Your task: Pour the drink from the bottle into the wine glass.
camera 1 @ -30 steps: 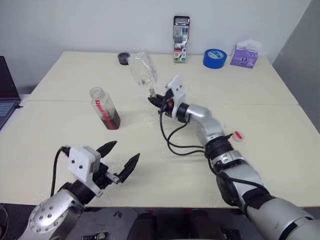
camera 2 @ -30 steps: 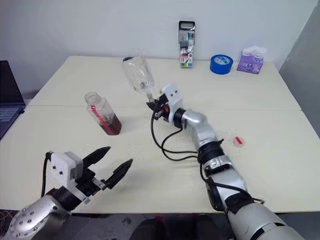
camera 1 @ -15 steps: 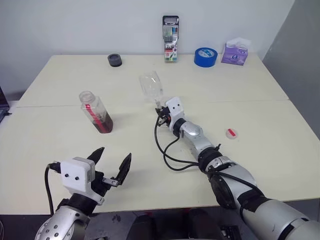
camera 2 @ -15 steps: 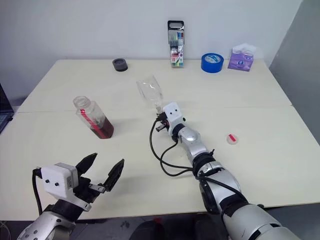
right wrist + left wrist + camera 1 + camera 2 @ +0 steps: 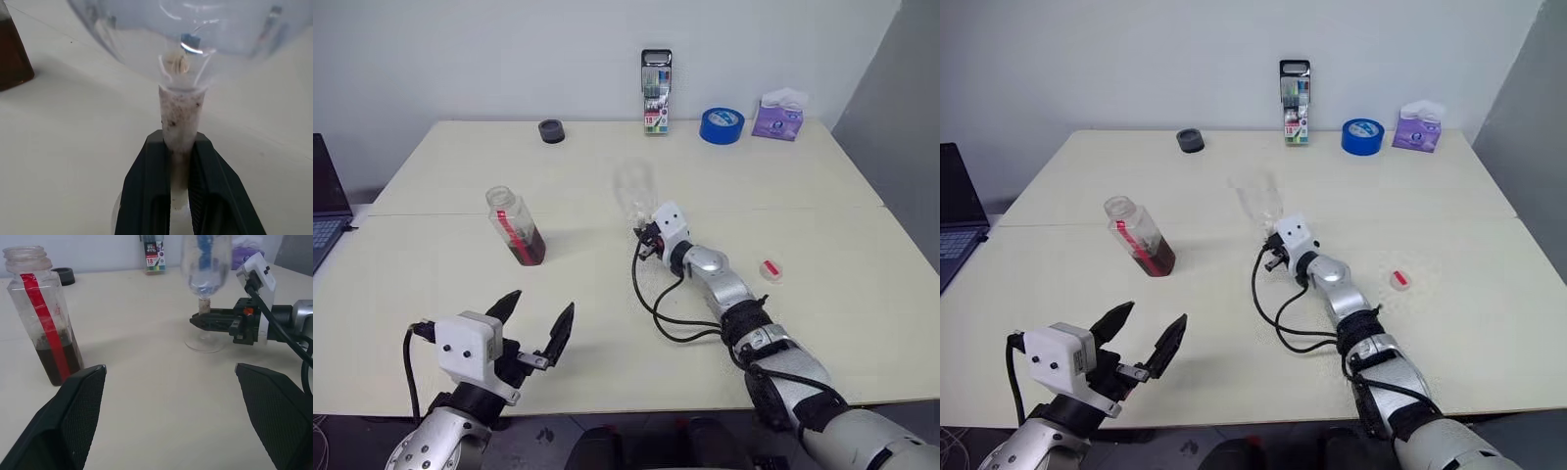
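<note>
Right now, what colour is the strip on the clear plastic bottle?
Red, running vertically down the bottle; clearest in the left wrist view.

The right arm reaches forward over the middle, its gripper point(image 5: 205, 322) clamped, apparently level; the left gripper point(image 5: 536, 326) hovers nearer, fingers spread wide.

The right gripper point(image 5: 180, 188) clamps the wine glass point(image 5: 181, 122) by its stem, below the bowl.

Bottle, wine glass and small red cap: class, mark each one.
bottle point(image 5: 518, 227), left eye view, on the red label strip.
wine glass point(image 5: 205, 257), left wrist view, on the bowl.
small red cap point(image 5: 770, 268), left eye view, on its top.
</note>
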Controlling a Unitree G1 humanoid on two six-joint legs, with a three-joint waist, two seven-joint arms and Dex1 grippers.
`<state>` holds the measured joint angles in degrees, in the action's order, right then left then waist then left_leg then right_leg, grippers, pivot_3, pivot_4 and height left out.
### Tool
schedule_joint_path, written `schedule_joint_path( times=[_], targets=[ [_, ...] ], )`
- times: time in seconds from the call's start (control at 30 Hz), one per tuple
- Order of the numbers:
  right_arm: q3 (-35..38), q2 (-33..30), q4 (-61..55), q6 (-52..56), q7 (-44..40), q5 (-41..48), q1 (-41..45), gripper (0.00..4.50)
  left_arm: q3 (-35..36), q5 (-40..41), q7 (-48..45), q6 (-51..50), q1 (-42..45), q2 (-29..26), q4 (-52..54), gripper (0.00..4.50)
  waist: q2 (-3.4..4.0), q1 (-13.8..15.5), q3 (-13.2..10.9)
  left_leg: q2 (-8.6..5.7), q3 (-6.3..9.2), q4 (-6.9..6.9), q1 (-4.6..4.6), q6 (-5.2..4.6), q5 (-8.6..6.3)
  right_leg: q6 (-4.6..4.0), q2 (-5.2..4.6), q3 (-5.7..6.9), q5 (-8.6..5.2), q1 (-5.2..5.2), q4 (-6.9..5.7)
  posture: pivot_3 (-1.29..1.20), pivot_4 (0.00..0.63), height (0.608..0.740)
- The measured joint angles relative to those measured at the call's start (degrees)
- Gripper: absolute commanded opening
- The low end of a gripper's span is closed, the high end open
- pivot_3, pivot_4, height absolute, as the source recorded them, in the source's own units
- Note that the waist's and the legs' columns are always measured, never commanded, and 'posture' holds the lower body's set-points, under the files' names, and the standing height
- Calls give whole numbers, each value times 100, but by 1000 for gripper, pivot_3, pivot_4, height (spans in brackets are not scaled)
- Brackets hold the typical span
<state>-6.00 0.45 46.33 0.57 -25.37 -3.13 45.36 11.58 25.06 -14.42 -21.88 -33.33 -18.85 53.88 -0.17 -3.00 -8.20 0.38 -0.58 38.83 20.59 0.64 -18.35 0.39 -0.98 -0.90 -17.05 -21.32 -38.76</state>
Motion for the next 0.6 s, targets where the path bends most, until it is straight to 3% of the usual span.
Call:
schedule_joint_path(
  times=[0.27,0.6],
  targets=[
    [-59,-6,-503,5,-11,50,-306,172,2,-3,-16,9,73,-6,-45,4500,1,10,-2,-1,0,-3,9,0,0,1,0,1,0,-7,9,0,150,740],
    [31,556,1122,-1359,340,127,382,172,3,-12,18,5,225,26,-102,4500,-27,-53,-49,9,0,-5,25,3,1,-13,12,0,-7,-43,-22,0,150,740]
  ],
)
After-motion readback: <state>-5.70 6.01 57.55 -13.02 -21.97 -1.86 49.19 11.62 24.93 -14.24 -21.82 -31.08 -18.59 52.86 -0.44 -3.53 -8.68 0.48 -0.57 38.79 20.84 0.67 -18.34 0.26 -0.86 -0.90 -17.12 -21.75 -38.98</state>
